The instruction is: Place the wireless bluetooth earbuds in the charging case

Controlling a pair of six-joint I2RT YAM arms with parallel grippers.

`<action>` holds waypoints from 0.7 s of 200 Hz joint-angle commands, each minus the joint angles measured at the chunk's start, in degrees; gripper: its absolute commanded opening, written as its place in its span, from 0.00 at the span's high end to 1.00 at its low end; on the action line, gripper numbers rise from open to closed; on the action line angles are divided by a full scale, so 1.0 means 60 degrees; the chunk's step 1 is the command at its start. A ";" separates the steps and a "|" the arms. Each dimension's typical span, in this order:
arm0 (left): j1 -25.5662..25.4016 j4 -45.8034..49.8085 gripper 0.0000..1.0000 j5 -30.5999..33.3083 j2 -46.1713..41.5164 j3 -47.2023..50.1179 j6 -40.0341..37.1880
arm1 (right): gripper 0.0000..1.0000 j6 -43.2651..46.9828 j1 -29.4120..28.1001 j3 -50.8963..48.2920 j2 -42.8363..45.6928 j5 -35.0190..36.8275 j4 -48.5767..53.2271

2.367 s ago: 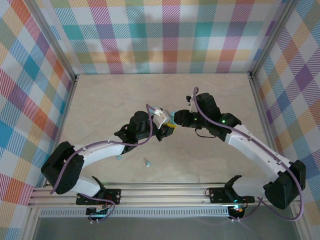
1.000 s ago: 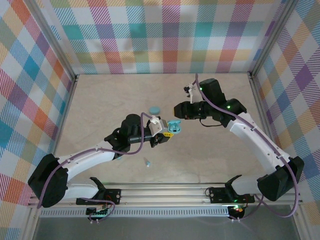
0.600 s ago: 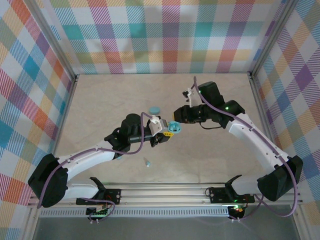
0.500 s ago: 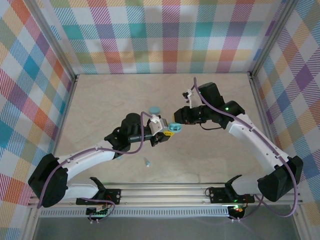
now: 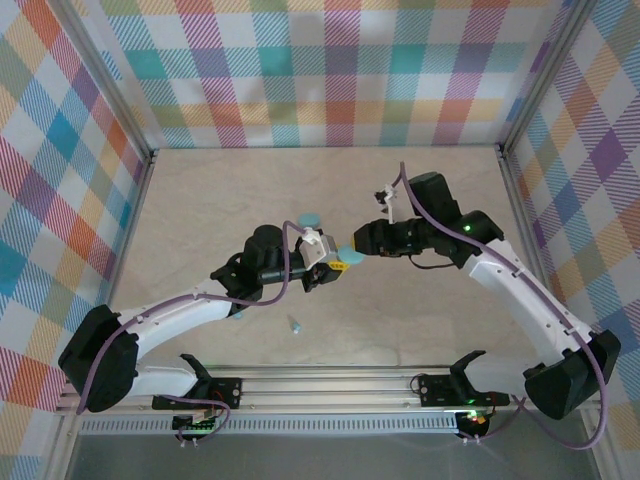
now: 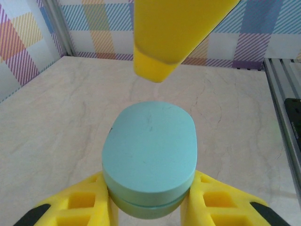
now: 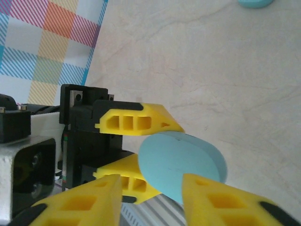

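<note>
My left gripper is shut on the charging case, a closed light-blue oval held off the table. In the left wrist view the case sits pinched between my two yellow fingers. My right gripper is right beside the case on its right, jaws apart. In the right wrist view its fingers stand open just in front of the case. One tiny light-blue earbud lies on the table near the front, below the left gripper.
A second light-blue oval piece lies on the table just behind the left gripper, also seen at the top edge of the right wrist view. Plaid walls and metal rails enclose the beige table.
My right gripper has come up a little beside the case and its jaws have widened. The left gripper has moved up a little with the case in it.
</note>
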State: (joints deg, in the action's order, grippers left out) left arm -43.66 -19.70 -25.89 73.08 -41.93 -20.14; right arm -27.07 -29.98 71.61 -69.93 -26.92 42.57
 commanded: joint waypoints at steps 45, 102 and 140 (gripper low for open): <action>0.0348 -0.0832 0.85 -0.0441 -0.0139 -0.0243 0.1575 | 0.43 -0.2150 0.0514 -0.1349 0.0078 -0.2032 -0.2530; 0.0421 -0.1040 0.85 -0.0676 -0.0013 -0.0652 0.2546 | 0.40 -0.2846 0.0521 -0.1725 -0.0045 -0.2543 -0.3416; 0.0444 -0.1252 0.85 -0.0742 -0.0014 -0.0745 0.2832 | 0.38 -0.2764 0.0547 -0.1707 0.0024 -0.2164 -0.3115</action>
State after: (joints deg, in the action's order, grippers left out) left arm -41.06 -23.09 -28.49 73.06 -44.38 -5.58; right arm -42.72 -26.46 61.54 -69.73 -38.48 25.41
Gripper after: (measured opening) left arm 0.305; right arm 0.612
